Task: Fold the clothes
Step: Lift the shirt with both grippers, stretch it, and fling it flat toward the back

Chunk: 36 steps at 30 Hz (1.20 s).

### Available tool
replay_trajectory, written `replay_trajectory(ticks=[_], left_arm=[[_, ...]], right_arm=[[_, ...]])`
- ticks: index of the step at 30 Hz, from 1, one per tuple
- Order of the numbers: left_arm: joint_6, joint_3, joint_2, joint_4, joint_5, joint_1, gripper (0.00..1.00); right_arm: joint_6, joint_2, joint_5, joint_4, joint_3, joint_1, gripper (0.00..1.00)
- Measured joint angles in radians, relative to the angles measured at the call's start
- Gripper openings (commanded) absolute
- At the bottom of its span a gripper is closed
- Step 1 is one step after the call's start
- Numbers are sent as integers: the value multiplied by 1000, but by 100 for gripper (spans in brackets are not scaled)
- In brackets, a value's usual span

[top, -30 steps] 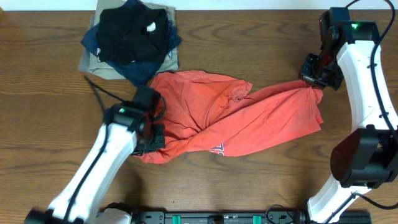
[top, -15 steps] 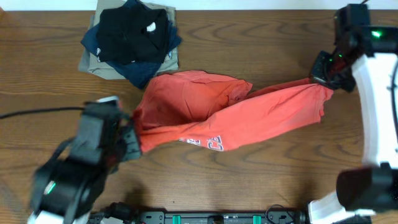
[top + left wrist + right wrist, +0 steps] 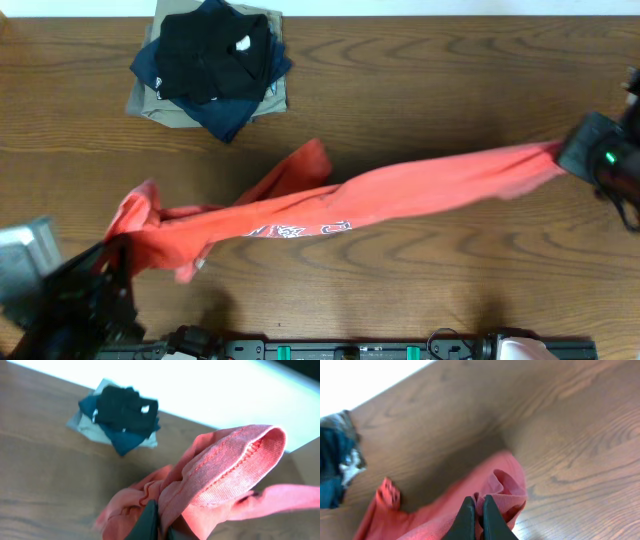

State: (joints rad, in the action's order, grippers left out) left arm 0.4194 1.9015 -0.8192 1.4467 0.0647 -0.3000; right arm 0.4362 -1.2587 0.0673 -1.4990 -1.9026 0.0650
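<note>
My left pincer was pressed together on a bunched edge of the red-orange T-shirt, a stitched fold of cloth standing up above it. My right pincer was clamped tight on the shirt's other end. Between them the T-shirt ran stretched in a long twisted band across the worktop, with white lettering showing near its middle. The pile of dark and khaki garments lay well apart, toward the far left.

I read the T-shirt as soft matt cotton knit, stitching plain along its hem. The desk is dark wood, strongly grained, with a faint sheen. The stacked garments look matt cloth too. The right gripper looks smooth dark plastic.
</note>
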Motion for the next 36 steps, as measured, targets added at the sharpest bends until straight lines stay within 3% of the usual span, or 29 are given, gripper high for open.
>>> replay_trajectory(ticks=[10,17,24,26,31,36], left_arm=[[40,30,-92,-74,-2,0,6],[38,31,-405,-365,-116,0,6],[-40,27,-789,-805,-146,0,6],[-60,36,-850,-864,-133,0,7],[-84,230,-918,-874,-111,21,7],[-91,441,-827,-868,-107,41,7]], right_arm=[[-27,37,0,5,-158,0,1],[-34,-158,-34,121,-158,67,1],[-85,-357,-200,436,-152,180,2],[-90,-374,-259,455,-181,211,2],[-90,-384,-349,370,-452,393,2],[-117,-317,-392,290,-612,575,1]])
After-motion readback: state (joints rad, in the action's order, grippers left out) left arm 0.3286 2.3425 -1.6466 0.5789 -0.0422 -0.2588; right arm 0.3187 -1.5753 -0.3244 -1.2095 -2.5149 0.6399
